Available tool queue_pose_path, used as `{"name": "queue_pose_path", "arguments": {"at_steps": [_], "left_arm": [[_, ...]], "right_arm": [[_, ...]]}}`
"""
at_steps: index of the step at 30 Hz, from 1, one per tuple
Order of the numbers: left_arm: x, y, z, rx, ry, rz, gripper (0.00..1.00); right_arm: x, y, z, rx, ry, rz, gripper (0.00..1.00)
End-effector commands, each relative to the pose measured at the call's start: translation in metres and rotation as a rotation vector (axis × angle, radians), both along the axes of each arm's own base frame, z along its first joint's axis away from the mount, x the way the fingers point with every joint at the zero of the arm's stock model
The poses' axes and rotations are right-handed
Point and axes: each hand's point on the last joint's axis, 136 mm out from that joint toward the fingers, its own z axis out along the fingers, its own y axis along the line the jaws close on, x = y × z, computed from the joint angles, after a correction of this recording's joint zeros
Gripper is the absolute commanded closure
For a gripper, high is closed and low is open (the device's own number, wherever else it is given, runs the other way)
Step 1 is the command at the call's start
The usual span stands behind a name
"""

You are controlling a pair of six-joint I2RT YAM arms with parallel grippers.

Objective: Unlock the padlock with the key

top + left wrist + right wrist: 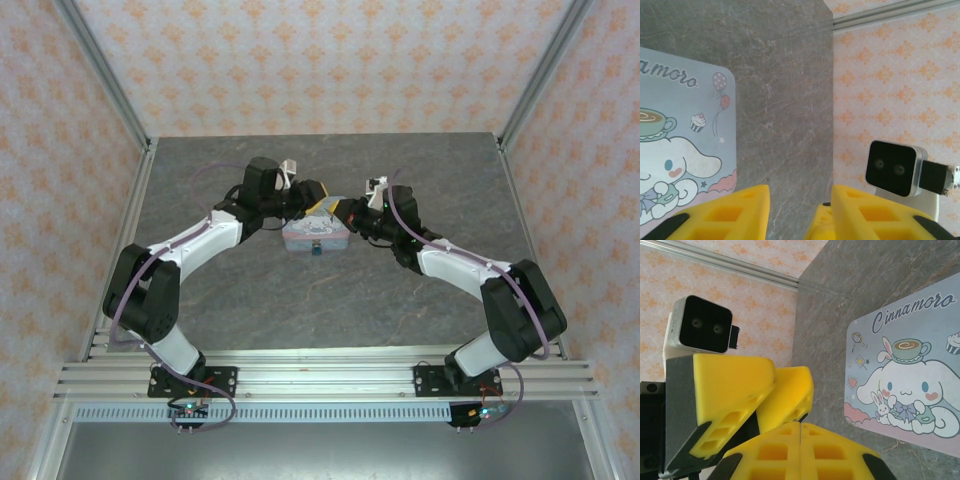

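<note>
On the left, the left gripper point(800, 202) has its yellow fingers point(735, 212) apart with nothing between them. It hangs over the far side of the cartoon tin point(300, 238). The tin sits in the middle of the table, with its long side running left to right. The tiny blue padlock point(315, 250) is at the middle of the tin's near edge, so it lies toward the near side from both grippers. It is too small for me to tell which way it points. On the right, the right gripper point(800, 442) has its fingers pressed tight together, tip to tip with the left one. I cannot tell if the thin key is pinched in there. I think both arms are about equally close to the padlock.
</note>
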Motion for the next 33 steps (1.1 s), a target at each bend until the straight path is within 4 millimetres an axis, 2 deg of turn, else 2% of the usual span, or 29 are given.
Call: {"name": "queue_pose_path", "arguments": {"at_steps": [1, 7, 18, 27, 30, 32, 33], "left_arm": [[-0.004, -0.009, -0.003, -0.018, -0.01, -0.031, 0.65], [-0.005, -0.011, -0.007, -0.018, -0.003, -0.03, 0.68], [-0.003, -0.007, -0.01, -0.015, -0.003, -0.002, 0.8], [-0.001, -0.006, -0.009, -0.017, -0.009, 0.01, 1.0], [-0.001, -0.005, -0.008, -0.013, -0.016, 0.014, 1.0], [-0.001, -0.004, -0.006, -0.009, -0.024, 0.019, 1.0], [-0.001, -0.003, -0.005, -0.005, -0.028, 0.025, 1.0]], "right_arm": [[0.008, 0.002, 0.016, 0.013, -0.044, 0.003, 1.0], [0.009, 0.002, 0.014, 0.014, -0.041, -0.006, 1.0], [0.01, 0.002, 0.012, 0.018, -0.03, -0.012, 1.0], [0.008, -0.002, 0.009, 0.016, -0.023, -0.024, 1.0], [0.008, -0.008, 0.01, 0.019, -0.021, -0.044, 0.84], [0.009, -0.015, 0.013, 0.028, -0.024, -0.067, 0.62], [0.01, -0.019, 0.012, 0.03, -0.021, -0.082, 0.55]]}}
